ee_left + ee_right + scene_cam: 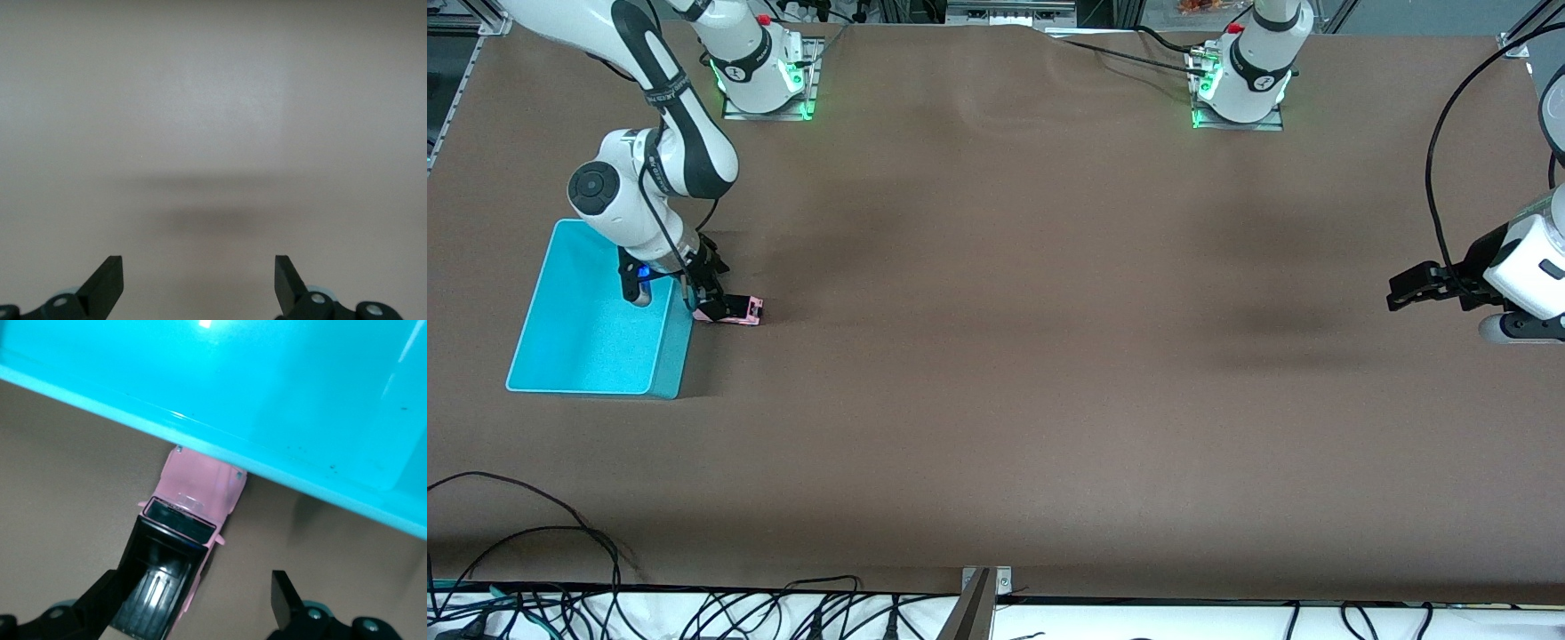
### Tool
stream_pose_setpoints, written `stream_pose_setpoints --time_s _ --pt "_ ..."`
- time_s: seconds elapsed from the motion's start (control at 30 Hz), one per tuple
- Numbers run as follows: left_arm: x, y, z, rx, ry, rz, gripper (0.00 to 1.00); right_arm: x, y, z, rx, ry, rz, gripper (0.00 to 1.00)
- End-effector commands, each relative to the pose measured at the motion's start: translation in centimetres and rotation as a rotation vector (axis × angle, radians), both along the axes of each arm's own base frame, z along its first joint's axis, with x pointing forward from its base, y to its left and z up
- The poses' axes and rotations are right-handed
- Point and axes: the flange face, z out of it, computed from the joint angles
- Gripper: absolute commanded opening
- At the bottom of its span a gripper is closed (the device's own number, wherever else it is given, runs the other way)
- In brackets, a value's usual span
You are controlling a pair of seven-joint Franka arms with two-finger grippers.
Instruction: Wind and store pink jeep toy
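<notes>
The pink jeep toy (732, 308) sits on the table, touching the turquoise bin (587, 356) at its 3 o'clock side, not stored yet. The right gripper (710, 304) is wide open around it, gripping nothing. The left gripper (1400, 293) waits open over bare table.

Robotics lab: bolted arm bases (765, 67), trailing cables (560, 569).

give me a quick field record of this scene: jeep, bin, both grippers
pink jeep toy: on the table, beside the turquoise bin, nose against its wall, outside it
turquoise bin: toward the right arm's end of the table, nothing seen inside
right gripper: jaws open, low over the jeep, not gripping
left gripper: jaws open, waiting over bare table
</notes>
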Motion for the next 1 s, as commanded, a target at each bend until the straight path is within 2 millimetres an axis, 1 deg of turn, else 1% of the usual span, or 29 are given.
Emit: stream_pose_setpoints --time_s 0.0,0.1,0.27,0.73,0.97 --pt "-0.22 0.03 0.11 -0.005 0.003 -0.018 1.00 1.15 -0.01 -1.21 0.001 0.002 -0.011 1.00" --pt "-0.22 0.03 0.11 -0.005 0.003 -0.018 1.00 1.23 -0.01 -0.89 0.001 -0.004 -0.010 1.00" --pt "-0.22 0.03 0.11 -0.005 0.003 -0.018 1.00 1.38 -0.01 -1.08 0.002 -0.003 -0.011 1.00" --pt "-0.20 0.03 0.13 -0.005 0.001 -0.018 1.00 2.02 0.00 -0.40 0.002 -0.020 -0.010 1.00" --pt "-0.20 0.03 0.13 -0.005 0.001 -0.018 1.00 2.04 0.01 -0.57 0.001 -0.018 -0.009 1.00"
